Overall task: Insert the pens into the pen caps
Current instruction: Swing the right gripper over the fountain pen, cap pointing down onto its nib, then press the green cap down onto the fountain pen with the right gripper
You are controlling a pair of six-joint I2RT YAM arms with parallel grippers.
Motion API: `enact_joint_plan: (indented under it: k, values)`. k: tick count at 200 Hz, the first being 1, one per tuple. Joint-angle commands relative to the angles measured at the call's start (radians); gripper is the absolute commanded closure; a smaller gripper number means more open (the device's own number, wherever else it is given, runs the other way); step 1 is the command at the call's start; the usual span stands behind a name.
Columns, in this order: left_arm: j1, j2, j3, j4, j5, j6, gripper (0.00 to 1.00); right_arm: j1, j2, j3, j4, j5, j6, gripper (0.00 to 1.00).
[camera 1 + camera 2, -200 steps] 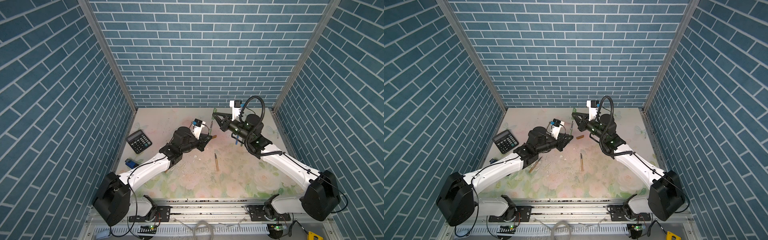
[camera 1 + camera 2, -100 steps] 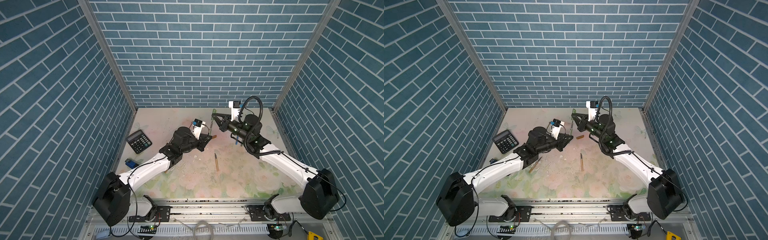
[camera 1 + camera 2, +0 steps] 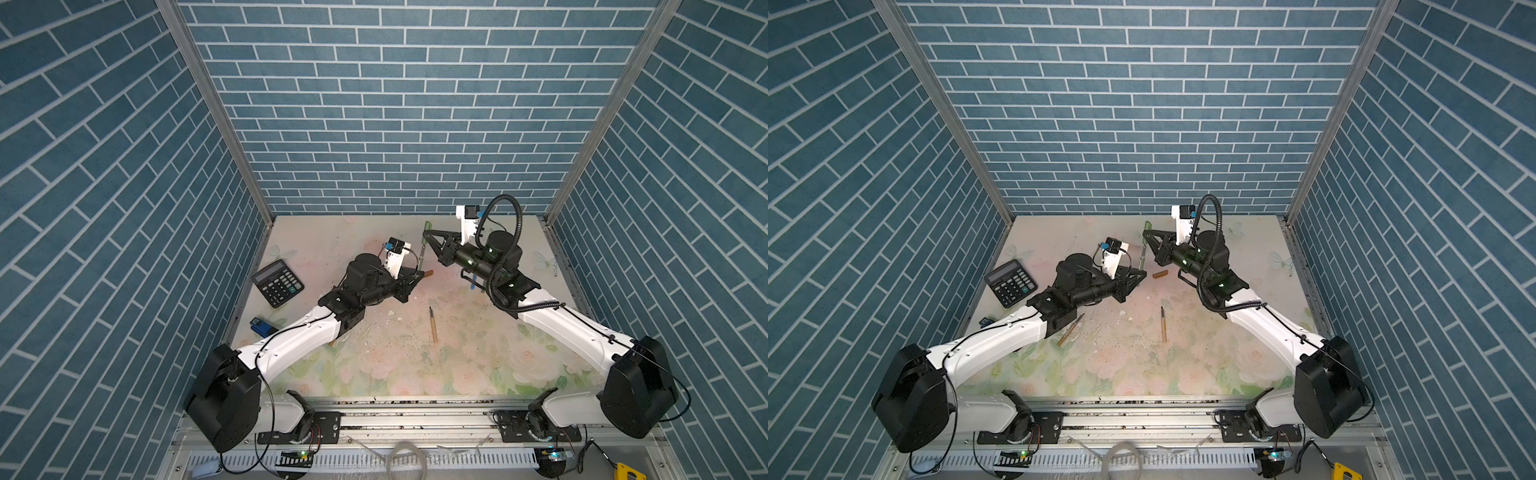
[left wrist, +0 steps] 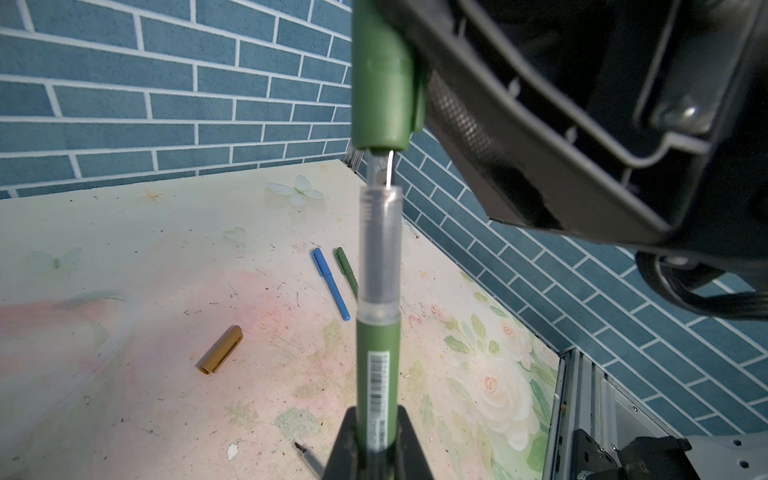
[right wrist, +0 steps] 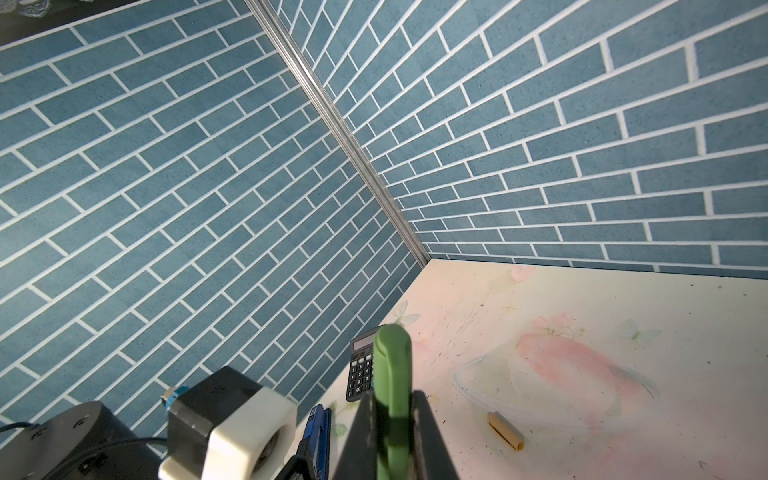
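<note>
The left gripper, clamped on the green pen, and the right gripper, clamped on the green cap, had barely shifted, with the pen's tip only just inside the cap, above the table and not yet seated.

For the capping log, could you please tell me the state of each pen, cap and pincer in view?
left pincer: shut on green pen
right pincer: shut on green cap
green pen: tip in green cap's mouth, not seated
tan cap: lying loose, empty
blue pen: lying flat, capped
dark green pen: lying flat, capped
tan pen: lying flat, uncapped
second tan pen: partly hidden, uncapped
</note>
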Motion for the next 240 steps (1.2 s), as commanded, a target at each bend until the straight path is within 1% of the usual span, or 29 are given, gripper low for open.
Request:
enact_joint_plan:
  k: [1, 30, 72, 134, 172, 211, 240]
  values:
    - [-0.007, -0.017, -0.016, 0.023, 0.004, -0.002, 1.0, 0.005, 0.0, -0.005, 0.017, -0.007, 0.016, 0.91]
    - [-0.007, -0.022, -0.019, 0.022, -0.008, -0.002, 1.0, 0.006, 0.006, -0.003, 0.018, -0.025, 0.03, 0.91]
    - [-0.007, -0.037, -0.035, 0.04, -0.04, -0.002, 1.0, 0.007, 0.024, -0.024, 0.029, -0.081, 0.076, 0.91]
    - [-0.007, -0.054, -0.061, 0.081, -0.061, -0.003, 1.0, 0.007, 0.007, -0.047, 0.031, -0.084, 0.087, 0.91]
    - [-0.007, -0.071, -0.082, 0.115, -0.082, -0.014, 1.0, 0.008, 0.04, -0.065, 0.126, -0.128, 0.164, 0.91]
    - [-0.001, -0.091, -0.11, 0.161, -0.122, -0.035, 1.0, 0.023, 0.057, -0.073, 0.14, -0.153, 0.168, 0.89]
    - [0.017, -0.099, -0.116, 0.181, -0.121, -0.043, 1.0, 0.04, 0.08, -0.068, 0.116, -0.183, 0.161, 0.88]
